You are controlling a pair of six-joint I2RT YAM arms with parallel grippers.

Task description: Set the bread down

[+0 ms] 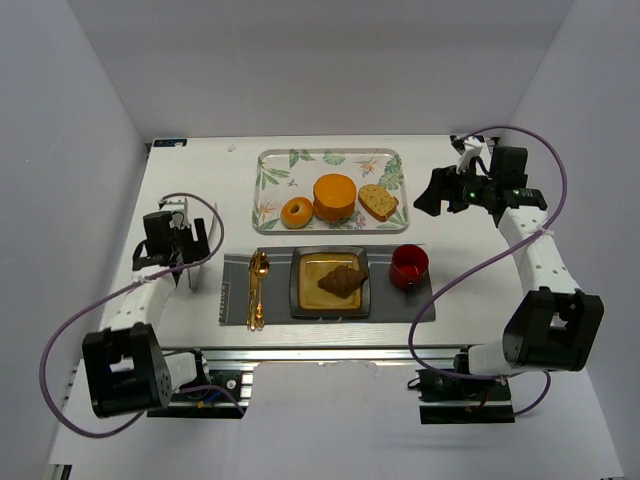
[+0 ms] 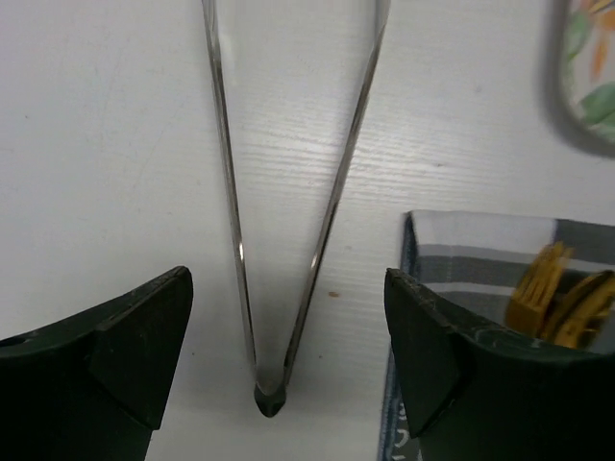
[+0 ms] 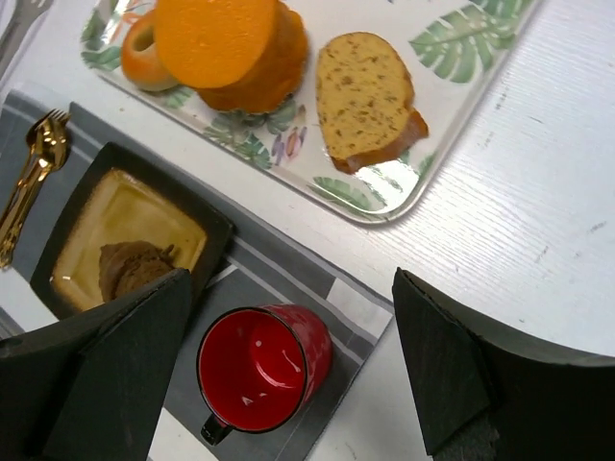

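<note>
The bread (image 1: 342,281), a dark brown lumpy pastry, lies on the square dark plate (image 1: 308,290) with a yellow centre, on the grey placemat. It also shows in the right wrist view (image 3: 130,269), on the plate (image 3: 96,206). My right gripper (image 1: 435,192) is open and empty, above the table right of the tray; in its wrist view (image 3: 288,365) the red mug lies below it. My left gripper (image 1: 192,245) is open and empty at the left of the placemat. In its wrist view (image 2: 288,384) the hinge end of metal tongs (image 2: 231,240) lies on the table between the fingers, untouched.
A leaf-patterned tray (image 1: 385,160) at the back holds a glazed donut (image 1: 296,212), an orange block (image 1: 334,197) and a speckled bread slice (image 1: 378,202). A red mug (image 1: 409,266) stands right of the plate. Gold cutlery (image 1: 257,290) lies left of it on the placemat (image 1: 400,305).
</note>
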